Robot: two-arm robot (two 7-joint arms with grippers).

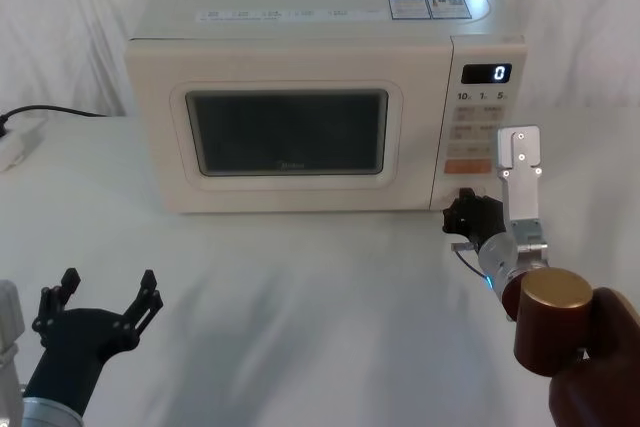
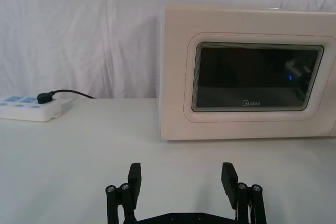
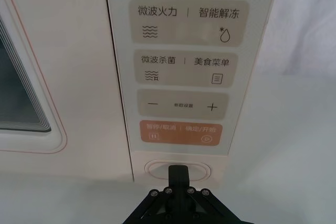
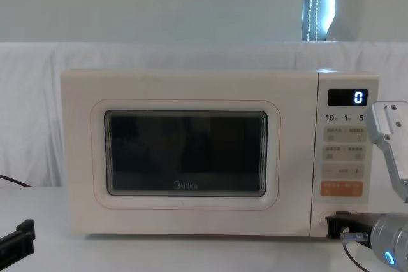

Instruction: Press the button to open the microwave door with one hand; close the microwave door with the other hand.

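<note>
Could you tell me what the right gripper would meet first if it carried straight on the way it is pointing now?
Most likely the button. The right gripper, fingers shut, points at the middle of that wide cream key at the foot of the control panel, below the orange key. Whether it already touches cannot be told.

microwave door (image 1: 290, 127): smooth cream plastic, faint sheen; window dark glossy glass, reflective. button (image 3: 178, 171): smooth cream plastic, matt. right gripper (image 3: 178, 174): matt black, wrist brushed silver metal. left gripper (image 2: 181, 179): matt black. table (image 1: 300, 297): white hard top, smooth.
</note>
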